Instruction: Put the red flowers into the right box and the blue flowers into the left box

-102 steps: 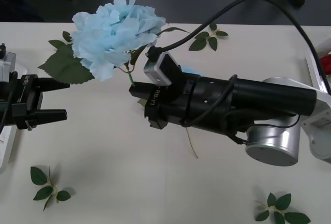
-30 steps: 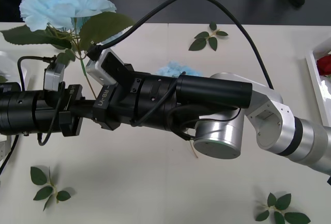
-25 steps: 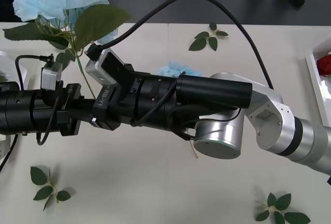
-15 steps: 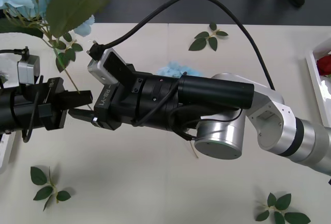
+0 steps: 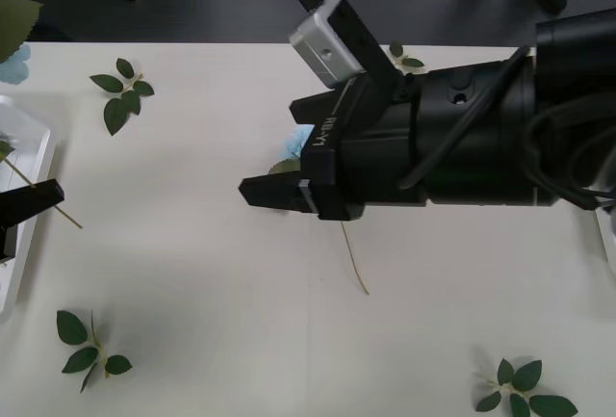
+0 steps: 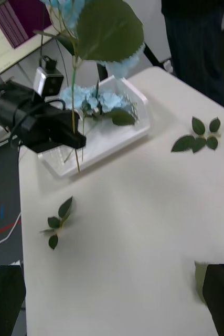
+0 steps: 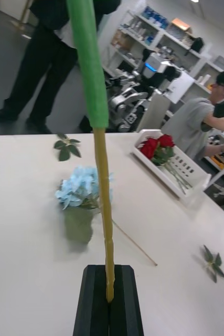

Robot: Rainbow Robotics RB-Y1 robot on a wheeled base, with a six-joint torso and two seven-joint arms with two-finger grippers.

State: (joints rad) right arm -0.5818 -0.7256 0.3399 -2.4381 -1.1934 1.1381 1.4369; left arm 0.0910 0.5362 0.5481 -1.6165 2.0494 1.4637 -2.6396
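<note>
— One blue flower (image 6: 72, 10) is what I am carrying: my left gripper (image 6: 76, 139) is clamping its stem (image 7: 97, 79) tight, with the head standing above my fingers and the stem's bare end hanging below them.

— Where are you taking it?

— I am holding it over the left box (image 6: 114, 144), which is lying just beneath that gripper. Other blue clusters (image 6: 98, 101) are already lying inside it, on the far side of my fingers.

— So which step is this?

— I judge I am delivering this flower. Next I am going to need to lower and tip the stem so the whole flower lands inside the rim, then let go.

— And your other arm?

— My right gripper (image 6: 112, 302) is hanging spread and empty above the table's middle. Another blue flower (image 7: 80, 190) is lying loose right under it, so that one is probably waiting for me. Red flowers (image 7: 156, 147) are sitting in the right box (image 7: 189, 182), well away from my left gripper.
</note>
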